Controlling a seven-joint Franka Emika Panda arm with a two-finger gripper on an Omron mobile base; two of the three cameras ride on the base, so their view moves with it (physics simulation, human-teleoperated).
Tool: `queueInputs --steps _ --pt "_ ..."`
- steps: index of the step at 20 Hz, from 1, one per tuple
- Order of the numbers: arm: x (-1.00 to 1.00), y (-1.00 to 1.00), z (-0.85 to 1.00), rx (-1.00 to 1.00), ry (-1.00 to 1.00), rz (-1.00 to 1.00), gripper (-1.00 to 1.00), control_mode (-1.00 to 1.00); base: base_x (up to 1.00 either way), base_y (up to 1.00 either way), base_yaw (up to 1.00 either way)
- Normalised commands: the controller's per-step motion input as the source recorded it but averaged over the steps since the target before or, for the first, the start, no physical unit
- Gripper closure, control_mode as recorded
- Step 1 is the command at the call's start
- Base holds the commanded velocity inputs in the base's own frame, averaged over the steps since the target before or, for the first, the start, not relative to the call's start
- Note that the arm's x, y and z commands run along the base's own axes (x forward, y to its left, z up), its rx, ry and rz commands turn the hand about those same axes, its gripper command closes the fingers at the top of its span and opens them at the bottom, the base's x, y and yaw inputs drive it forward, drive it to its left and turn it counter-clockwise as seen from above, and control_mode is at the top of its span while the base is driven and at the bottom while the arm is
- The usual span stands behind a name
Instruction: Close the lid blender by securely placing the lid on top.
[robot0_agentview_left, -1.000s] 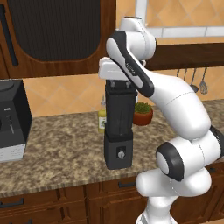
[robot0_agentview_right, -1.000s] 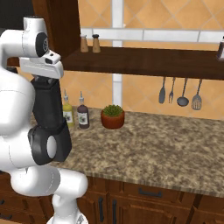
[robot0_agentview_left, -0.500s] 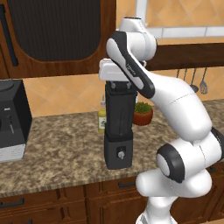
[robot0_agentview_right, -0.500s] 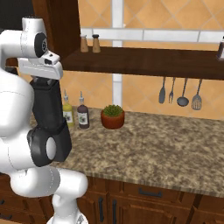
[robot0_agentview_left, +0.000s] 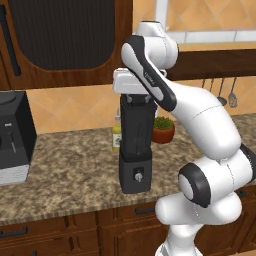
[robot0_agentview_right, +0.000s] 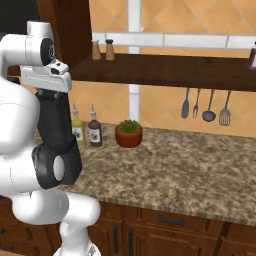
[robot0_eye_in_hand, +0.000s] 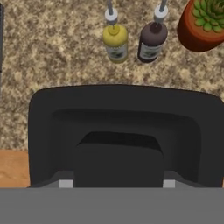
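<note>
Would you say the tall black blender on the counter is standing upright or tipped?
Upright: the tall black blender stands square on its black cubic base on the speckled granite counter, its jar rising straight beneath the robot's hand.

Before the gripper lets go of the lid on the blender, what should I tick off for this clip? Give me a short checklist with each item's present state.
1. Gripper shut on the lid: ok, it sits right at the jar's top and the black cap spreads wide and close under the fingers in the hand view.
2. Lid centred over the blender jar: ok, as far as the left base view shows.
3. Lid fully seated on the rim: cannot tell, the hand hides the joint.
4. Blender upright on the counter: ok.
5. Yellow bottle, dark bottle and potted plant stand apart behind the blender: ok.
</note>
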Motion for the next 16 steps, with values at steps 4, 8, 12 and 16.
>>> queueInputs --steps 4,8,12,16 --pt "-0.03 0.01 -0.19 0.00 0.00 0.00 -1.00 -1.00 0.00 0.00 0.00" --pt "-0.32 0.02 -0.03 0.00 -0.12 0.00 -1.00 -1.00 0.00 0.00 0.00" --pt "-0.12 0.00 0.00 0.00 -0.14 0.00 -1.00 -1.00 0.00 0.00 0.00" --pt "-0.15 0.00 -0.01 0.00 -0.15 0.00 -1.00 -1.00 0.00 0.00 0.00"
